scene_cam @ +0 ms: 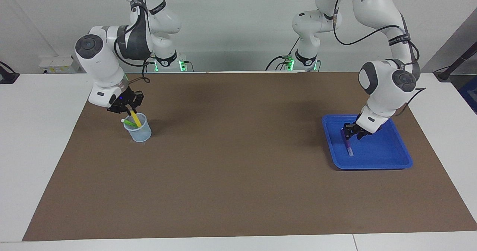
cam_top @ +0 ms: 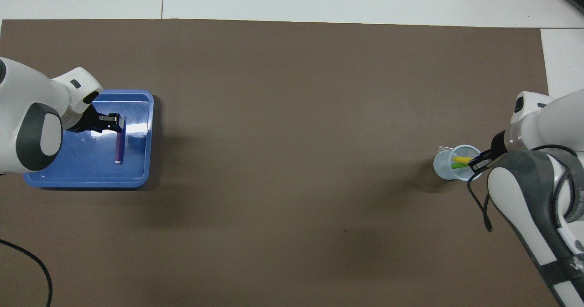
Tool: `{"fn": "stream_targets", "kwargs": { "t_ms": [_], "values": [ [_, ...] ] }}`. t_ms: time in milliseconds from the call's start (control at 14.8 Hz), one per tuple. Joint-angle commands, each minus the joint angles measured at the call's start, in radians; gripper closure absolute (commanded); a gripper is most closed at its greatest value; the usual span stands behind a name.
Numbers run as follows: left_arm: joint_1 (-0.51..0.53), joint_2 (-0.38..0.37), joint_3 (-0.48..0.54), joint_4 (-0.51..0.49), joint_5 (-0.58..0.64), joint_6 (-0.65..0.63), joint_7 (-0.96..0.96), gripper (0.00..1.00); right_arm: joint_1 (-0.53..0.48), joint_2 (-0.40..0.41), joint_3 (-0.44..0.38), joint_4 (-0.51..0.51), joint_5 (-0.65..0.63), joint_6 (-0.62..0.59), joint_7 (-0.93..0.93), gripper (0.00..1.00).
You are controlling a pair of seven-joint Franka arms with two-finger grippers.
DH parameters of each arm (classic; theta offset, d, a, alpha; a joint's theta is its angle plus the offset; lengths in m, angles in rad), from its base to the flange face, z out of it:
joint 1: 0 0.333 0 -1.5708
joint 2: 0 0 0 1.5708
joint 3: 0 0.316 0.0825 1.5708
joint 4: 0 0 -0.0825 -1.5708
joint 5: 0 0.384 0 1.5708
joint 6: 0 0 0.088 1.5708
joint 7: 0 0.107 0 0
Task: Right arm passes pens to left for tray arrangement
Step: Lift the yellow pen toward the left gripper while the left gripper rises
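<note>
At the right of the facing frame, on the brown mat [scene_cam: 238, 161] covering the table, sits the blue tray [scene_cam: 387, 157]; the purple pen [scene_cam: 348, 146] lies flat in it, seemingly just laid down. The left end effector [scene_cam: 353, 131] hangs just over the pen's upper end; its fingers are parted. At the frame's left stands a pale cup [scene_cam: 138, 131] holding the green pen [scene_cam: 130, 123]. The right end effector [scene_cam: 128, 108] is closed on the yellow pen [scene_cam: 135, 119], probably lifting it for handover. Both frames show both pens inside the cup mouth.
</note>
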Motion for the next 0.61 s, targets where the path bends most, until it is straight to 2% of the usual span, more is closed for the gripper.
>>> {"fn": "stream_targets", "kwargs": {
  "t_ms": [0, 68, 136, 203, 271, 407, 542],
  "values": [
    [-0.001, -0.034, -0.004, 0.064, -0.054, -0.131, -0.035, 0.5, -0.01, 0.011, 0.012, 0.127, -0.022, -0.122, -0.07, 1.0],
    [-0.002, -0.038, -0.005, 0.083, -0.075, -0.159, -0.061, 0.45, -0.002, 0.011, 0.012, 0.181, -0.018, -0.184, -0.072, 1.0],
    [-0.007, -0.042, -0.014, 0.097, -0.091, -0.185, -0.105, 0.32, 0.002, 0.01, 0.013, 0.233, 0.0, -0.25, -0.067, 1.0],
    [-0.01, -0.043, -0.019, 0.107, -0.111, -0.202, -0.174, 0.11, 0.007, 0.005, 0.016, 0.267, 0.025, -0.291, -0.058, 1.0],
    [-0.01, -0.049, -0.025, 0.11, -0.141, -0.207, -0.248, 0.0, 0.01, -0.001, 0.016, 0.285, 0.084, -0.306, -0.044, 1.0],
    [-0.01, -0.066, -0.031, 0.11, -0.212, -0.207, -0.352, 0.0, 0.011, -0.004, 0.018, 0.287, 0.218, -0.309, 0.018, 1.0],
    [-0.019, -0.089, -0.037, 0.107, -0.227, -0.217, -0.418, 0.0, 0.021, -0.004, 0.048, 0.285, 0.365, -0.299, 0.153, 1.0]
  ]
}}
